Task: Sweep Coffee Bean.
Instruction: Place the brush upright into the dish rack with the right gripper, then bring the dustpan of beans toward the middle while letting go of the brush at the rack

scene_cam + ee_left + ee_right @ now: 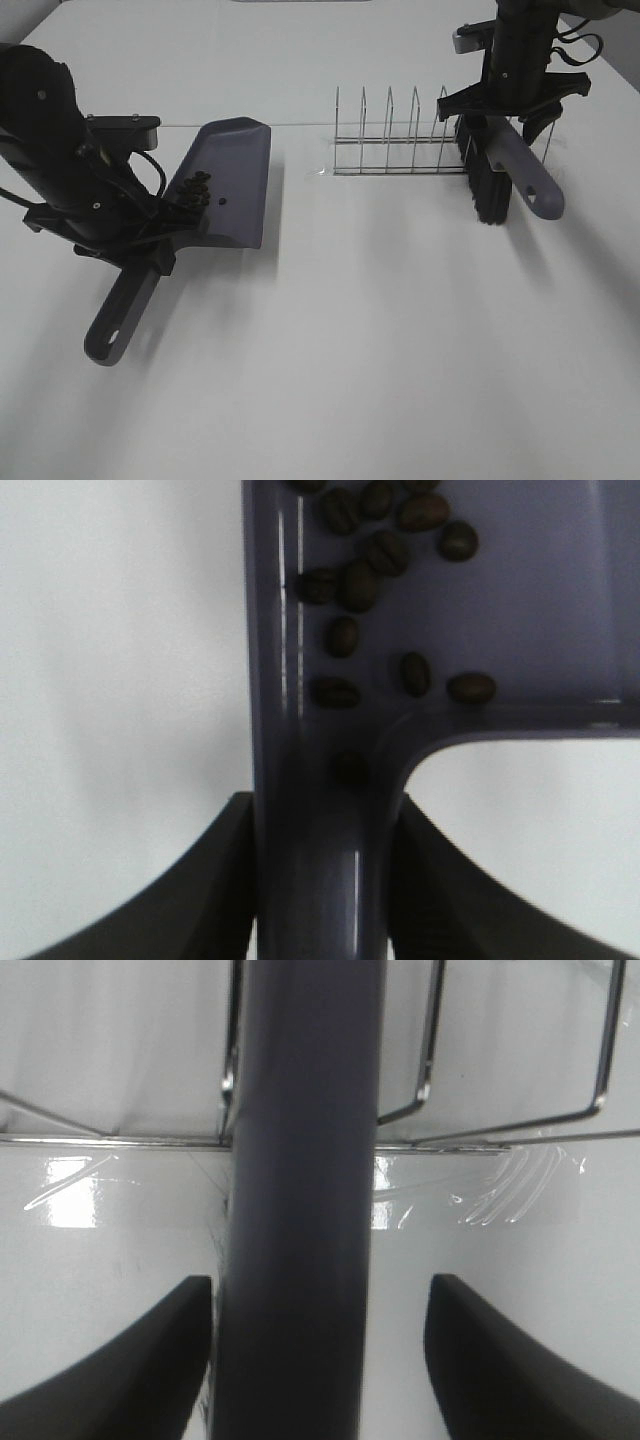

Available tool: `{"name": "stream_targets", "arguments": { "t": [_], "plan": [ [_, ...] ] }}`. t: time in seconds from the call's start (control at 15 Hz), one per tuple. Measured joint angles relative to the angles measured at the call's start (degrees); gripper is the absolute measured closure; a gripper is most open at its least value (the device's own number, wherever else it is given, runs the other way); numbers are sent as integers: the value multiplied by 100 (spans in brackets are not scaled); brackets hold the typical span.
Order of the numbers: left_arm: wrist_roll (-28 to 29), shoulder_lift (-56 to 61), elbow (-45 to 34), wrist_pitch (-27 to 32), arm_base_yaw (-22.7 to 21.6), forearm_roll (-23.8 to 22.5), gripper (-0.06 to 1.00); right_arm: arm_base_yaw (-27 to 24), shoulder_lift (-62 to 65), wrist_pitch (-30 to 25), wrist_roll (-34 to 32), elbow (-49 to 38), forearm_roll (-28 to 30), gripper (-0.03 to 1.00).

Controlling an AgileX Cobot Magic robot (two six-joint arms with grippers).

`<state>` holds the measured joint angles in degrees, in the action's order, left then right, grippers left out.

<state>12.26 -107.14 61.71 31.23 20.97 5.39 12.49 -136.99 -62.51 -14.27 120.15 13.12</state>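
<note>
The left claw (pixel 322 830) clamps the grey-purple plastic dustpan (pixel 540 610) by its handle, with dark oval coffee beans (pixel 358 584) above. The right claw (pixel 320 1300) is spread apart around the grey-purple brush handle (pixel 300 1140).

Bright, even light from above; white table (pixel 400 350) nearly washed out; soft diffuse shadows beside the dustpan (pixel 230 180). Left wrist view mildly blurred, coffee beans (pixel 357 585) soft-edged; glare lines down the dustpan wall. Right wrist view — brush handle (pixel 300 1210) fuzzy, perhaps too close for focus; bright streaks on table by wire rack (pixel 433 1030).
</note>
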Motion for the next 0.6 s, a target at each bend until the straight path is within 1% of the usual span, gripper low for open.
{"name": "stream_targets", "arguments": {
  "t": [0.13, 0.33, 0.6],
  "plan": [
    [-6, 0, 0, 0, 0, 17, 58, 0, 92, -6, 0, 0, 23, 30],
    [-6, 0, 0, 0, 0, 143, 58, 0, 458, -46, -6, 0, 57, 29],
    [-6, 0, 0, -189, 86, 344, 58, 0, 968, -521, -6, 0, 40, 29]
  ]
}}
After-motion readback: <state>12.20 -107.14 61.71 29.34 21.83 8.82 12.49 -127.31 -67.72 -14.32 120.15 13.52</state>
